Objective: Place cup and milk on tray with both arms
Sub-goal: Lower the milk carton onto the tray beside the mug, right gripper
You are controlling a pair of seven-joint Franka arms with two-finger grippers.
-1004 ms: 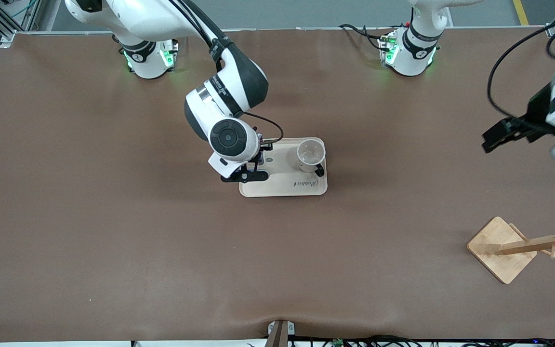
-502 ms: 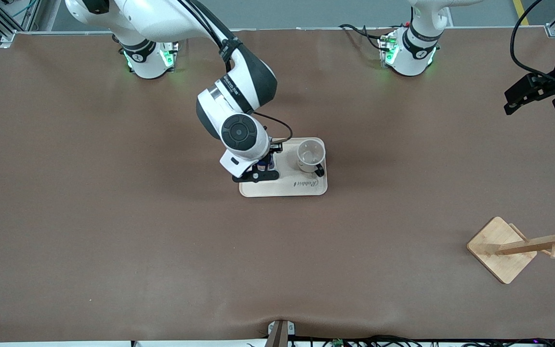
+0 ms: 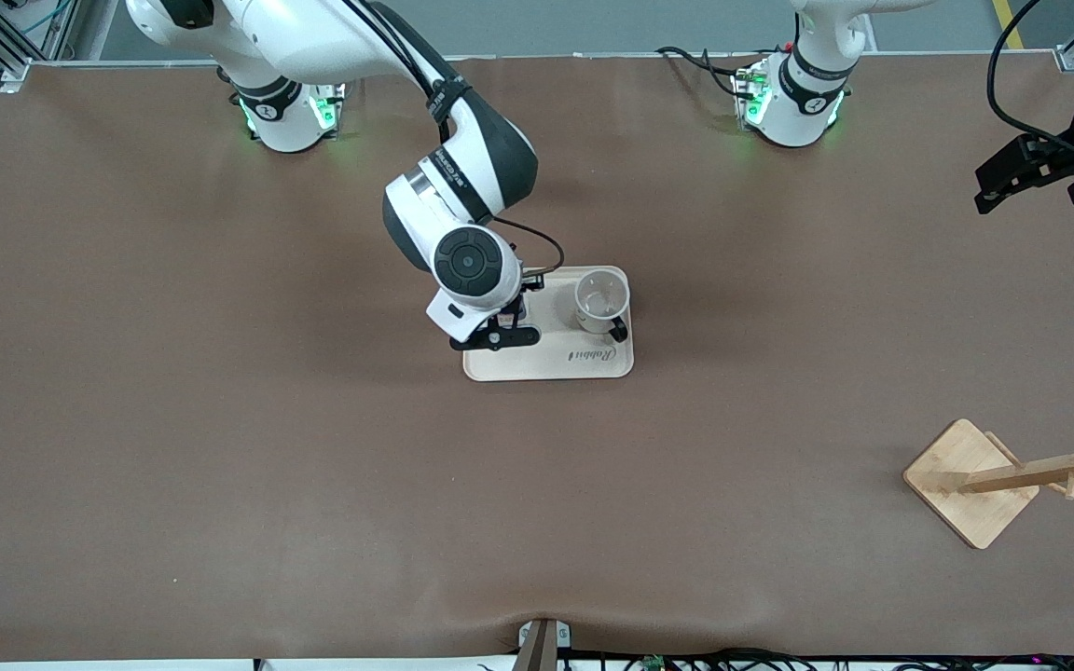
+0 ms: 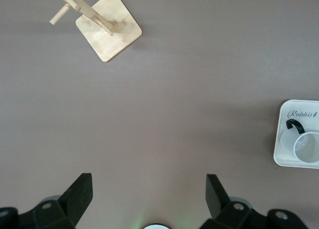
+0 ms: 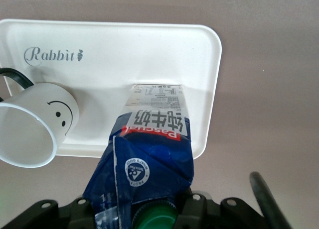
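The right claw [image 3: 498, 328] grips the milk [image 5: 149, 154] by its top, over the tray's [image 3: 556, 365] end toward the right arm, so the carton can stand beside the cup [image 3: 601, 300] (already upright on the tray). The left claw [image 4: 148, 195] waits released over the counter [image 3: 220, 447], away from the wooden rack [image 3: 994, 475].

Right gripper [image 3: 497, 337] clamped low, left gripper [image 4: 149, 194] spread wide, raised
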